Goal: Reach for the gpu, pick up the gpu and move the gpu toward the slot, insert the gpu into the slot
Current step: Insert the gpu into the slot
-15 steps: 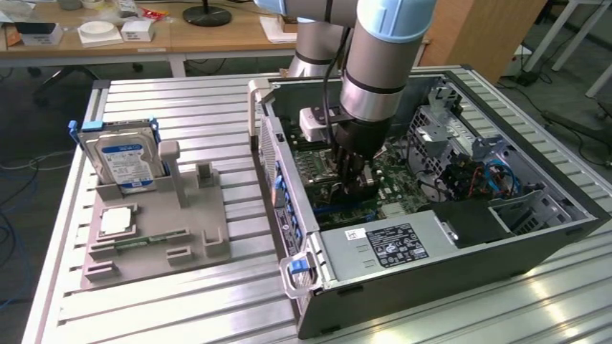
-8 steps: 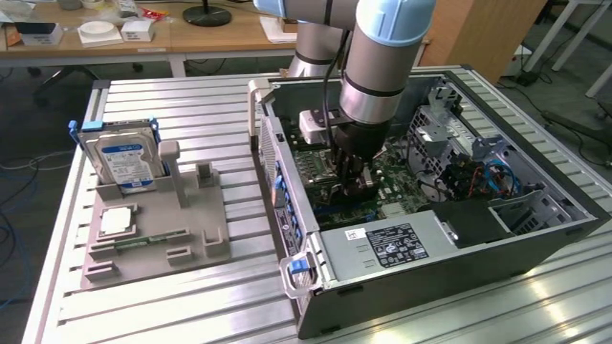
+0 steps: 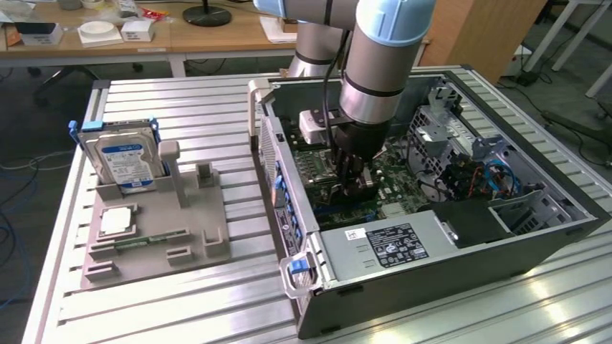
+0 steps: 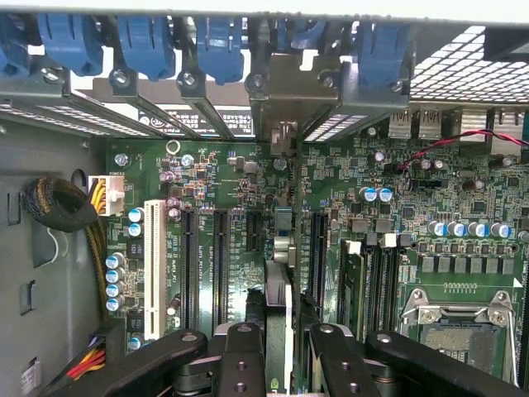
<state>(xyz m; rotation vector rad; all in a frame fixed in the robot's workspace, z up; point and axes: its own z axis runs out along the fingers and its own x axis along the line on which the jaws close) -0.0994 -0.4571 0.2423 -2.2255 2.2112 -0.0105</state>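
My gripper (image 3: 352,180) reaches down inside the open computer case (image 3: 431,287), low over the green motherboard (image 4: 397,207). In the wrist view its black fingers (image 4: 240,356) are shut on the gpu (image 4: 281,256), a thin card seen edge-on. The card runs from between the fingers toward its pale metal end bracket (image 4: 285,99) at the case's rear wall. It stands upright along a line between the long black slots (image 4: 221,265), and it hides the slot directly beneath it. Whether its lower edge is seated in that slot I cannot tell.
A white slot (image 4: 153,269) and a cable bundle (image 4: 58,203) lie beside the black slots; a CPU socket (image 4: 459,318) sits on the other side. Blue clips (image 4: 149,41) line the rear wall. Outside the case, a grey holder (image 3: 153,236) carries a hard drive (image 3: 125,161) and a memory stick (image 3: 143,239).
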